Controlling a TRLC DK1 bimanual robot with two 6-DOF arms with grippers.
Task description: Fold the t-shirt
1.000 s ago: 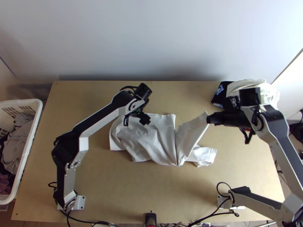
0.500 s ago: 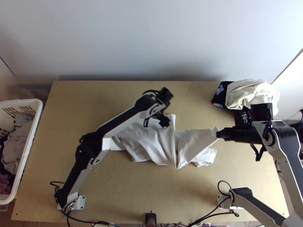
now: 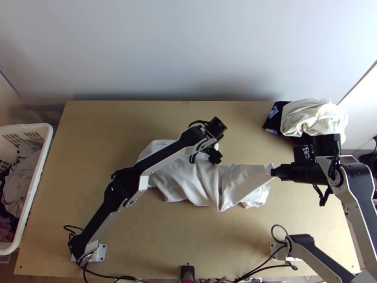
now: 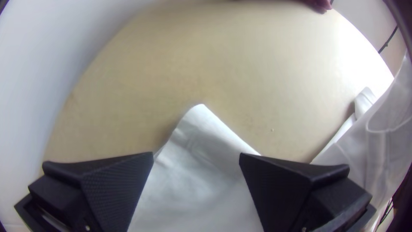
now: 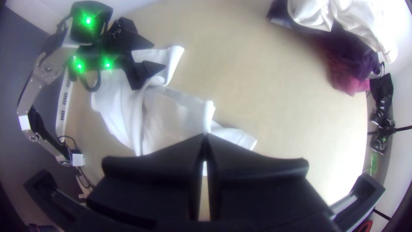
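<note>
In the top view, the left hand [image 3: 216, 158] is over the far part of a white cloth t-shirt [image 3: 186, 181], which lies rumpled and partly folded over on the light wooden table [image 3: 165, 236]. The right hand [image 3: 273, 171] is to the right of the left hand, at the shirt's right end, where the cloth narrows towards its fingertips. Beyond the right hand sits a heap of cream cloth [image 3: 311, 115] beside a black cloth [image 3: 272, 123]. Well to the left of the left hand stands a white plastic basket [image 3: 43, 160] holding grey and dark clothes [image 3: 23, 177].

In the left wrist view, the left hand [image 4: 196, 157] is released, its fingers spread wide; a corner of the shirt lies between and ahead of them.

In the right wrist view, the right hand [image 5: 205, 136] is clenched on an edge of the shirt, fingertips together. Purple-red cloth [image 5: 354, 81] lies well apart from it, by the cream heap.
</note>
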